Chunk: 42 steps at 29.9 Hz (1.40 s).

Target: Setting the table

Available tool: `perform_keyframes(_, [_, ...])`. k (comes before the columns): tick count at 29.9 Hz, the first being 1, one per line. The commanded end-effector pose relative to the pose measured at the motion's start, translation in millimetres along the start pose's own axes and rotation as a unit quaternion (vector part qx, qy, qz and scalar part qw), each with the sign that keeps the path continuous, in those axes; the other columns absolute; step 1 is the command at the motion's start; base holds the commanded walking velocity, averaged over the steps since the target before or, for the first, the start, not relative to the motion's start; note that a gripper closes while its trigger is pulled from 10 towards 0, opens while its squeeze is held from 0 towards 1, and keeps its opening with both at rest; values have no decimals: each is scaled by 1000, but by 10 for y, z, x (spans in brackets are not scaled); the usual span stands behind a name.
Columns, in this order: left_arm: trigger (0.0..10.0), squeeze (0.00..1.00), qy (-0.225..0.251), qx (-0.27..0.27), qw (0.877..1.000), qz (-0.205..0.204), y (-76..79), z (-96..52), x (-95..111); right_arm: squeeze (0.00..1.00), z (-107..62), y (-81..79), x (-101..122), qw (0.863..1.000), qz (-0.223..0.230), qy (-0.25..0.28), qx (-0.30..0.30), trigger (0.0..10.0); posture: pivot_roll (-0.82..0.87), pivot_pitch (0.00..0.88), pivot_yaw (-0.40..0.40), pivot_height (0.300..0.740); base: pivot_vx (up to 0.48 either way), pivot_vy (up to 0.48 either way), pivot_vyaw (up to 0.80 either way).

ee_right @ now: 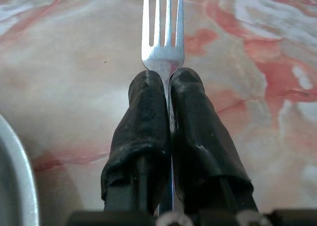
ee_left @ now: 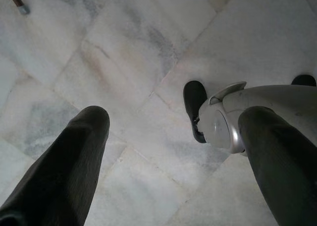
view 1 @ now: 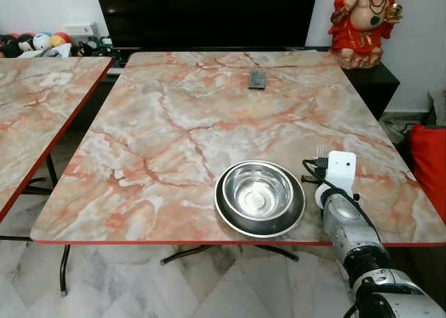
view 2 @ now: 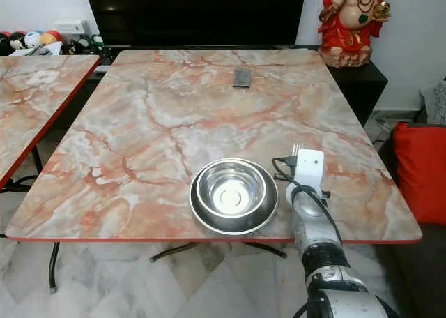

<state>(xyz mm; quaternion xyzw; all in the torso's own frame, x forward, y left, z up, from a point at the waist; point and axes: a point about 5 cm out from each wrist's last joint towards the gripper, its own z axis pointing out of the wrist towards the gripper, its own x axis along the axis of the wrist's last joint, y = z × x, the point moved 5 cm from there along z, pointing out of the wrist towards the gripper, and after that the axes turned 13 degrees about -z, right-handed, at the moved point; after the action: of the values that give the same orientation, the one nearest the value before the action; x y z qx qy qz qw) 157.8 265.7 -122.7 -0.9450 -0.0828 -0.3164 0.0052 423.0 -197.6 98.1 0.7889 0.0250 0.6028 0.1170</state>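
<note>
Scanning left to right for you: a second marble-pattern table (view 1: pixel 28 116) sits at the far left, apart from the main one, with a heap of balls and toys (view 1: pixel 38 43) behind it by the wall. Your left gripper (ee_left: pixel 173 151) hangs idle over the pale marble floor (ee_left: pixel 124 62), its two black fingers spread wide with nothing between them; you can see the robot's own foot (ee_left: pixel 218 122) beyond them.

Main marble table (view 1: pixel 174 123) comes next, red edge toward you, with a dark TV screen (view 1: pixel 209 14) behind it. A small dark remote-like object (view 1: pixel 257 79) lies near the far edge; too small to tell what exactly.

Near the front edge you have a steel plate (view 1: pixel 230 217) with a steel bowl (view 1: pixel 258 190) nested on it. Just beside that, to its right, is your right gripper (ee_right: pixel 170 82), low over the tabletop. Its fingers are pressed together on the fork (ee_right: pixel 163 32), pinching it at the neck, tines pointing away from the wrist toward the far side of the table. You cannot tell whether the fork touches the table. The plate's rim (ee_right: pixel 20 171) shows beside the fingers in the wrist view.

Further right: a red statue (view 1: pixel 362 21) on a dark cabinet (view 1: pixel 376 77), then a red cushion (view 1: pixel 428 164) at the edge.
</note>
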Motion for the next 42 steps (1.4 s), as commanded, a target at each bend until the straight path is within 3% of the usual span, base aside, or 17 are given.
perform_keyframes(1, [10000, 0, -16, 4, 1000, 8, -57, -30, -77, 0, 8, -65, -17, 1000, -7, -9, 15, 10000, 8, 112, 36, 740, 0, 0, 0])
perform_keyframes(20, [10000, 0, -20, 0, 1000, 11, -48, -28, -83, 0, 11, -175, -41, 999, -12, -15, 39, 10000, 13, 110, 36, 740, 0, 0, 0])
perform_keyframes(22, [10000, 0, -20, 0, 1000, 11, -47, -28, -83, 20, 11, -177, -45, 999, -12, -15, 39, 10000, 13, 110, 36, 740, 0, 0, 0])
perform_keyframes(23, [10000, 0, -20, -1, 1000, 11, -47, -29, -83, 106, 10, -181, -50, 999, -12, -16, 40, 10000, 13, 109, 36, 740, 0, 0, 0])
perform_keyframes(24, [10000, 0, -20, -1, 1000, 11, -47, -29, -83, 125, 8, -188, -56, 999, -14, -16, 42, 10000, 13, 109, 36, 740, 0, 0, 0])
perform_keyframes(29, [10000, 0, -20, -1, 1000, 11, -45, -29, -84, 141, 6, -202, -67, 999, -16, -18, 46, 10000, 14, 109, 36, 740, 0, 0, 0])
perform_keyframes(30, [10000, 0, -20, -1, 1000, 11, -45, -29, -85, 310, 6, -203, -68, 999, -17, -18, 47, 10000, 14, 109, 36, 740, 0, 0, 0])
perform_keyframes(35, [10000, 0, -20, -1, 1000, 11, -43, -29, -86, 267, 5, -210, -75, 998, -19, -19, 48, 10000, 14, 108, 35, 740, 0, 0, 0])
perform_keyframes(42, [10000, 0, -20, 0, 1000, 9, -40, -27, -86, 310, 9, -215, -59, 998, -20, -17, 49, 10000, 15, 106, 33, 740, 0, 0, 0])
